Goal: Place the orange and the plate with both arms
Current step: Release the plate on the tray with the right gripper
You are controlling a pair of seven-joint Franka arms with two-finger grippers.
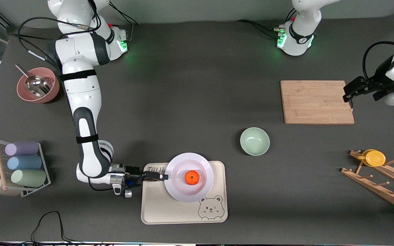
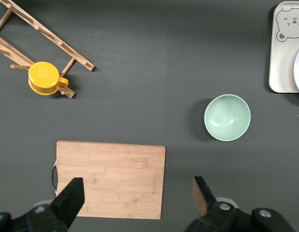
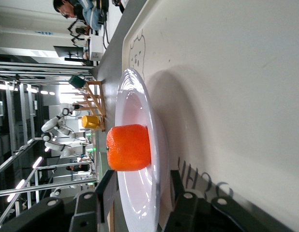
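The orange sits in the middle of the pale lavender plate, which is over the cream bear-print tray and overlaps its edge farther from the front camera. My right gripper is part open around the plate's rim on the side toward the right arm's end of the table. In the right wrist view its fingers straddle the rim, one above and one below, with the orange just past them. My left gripper is open and empty over the end of the wooden cutting board; its wrist view shows the same.
A pale green bowl stands between the tray and the cutting board. A wooden rack with a yellow cup is at the left arm's end. A pink bowl with a metal scoop and a rack of cups are at the right arm's end.
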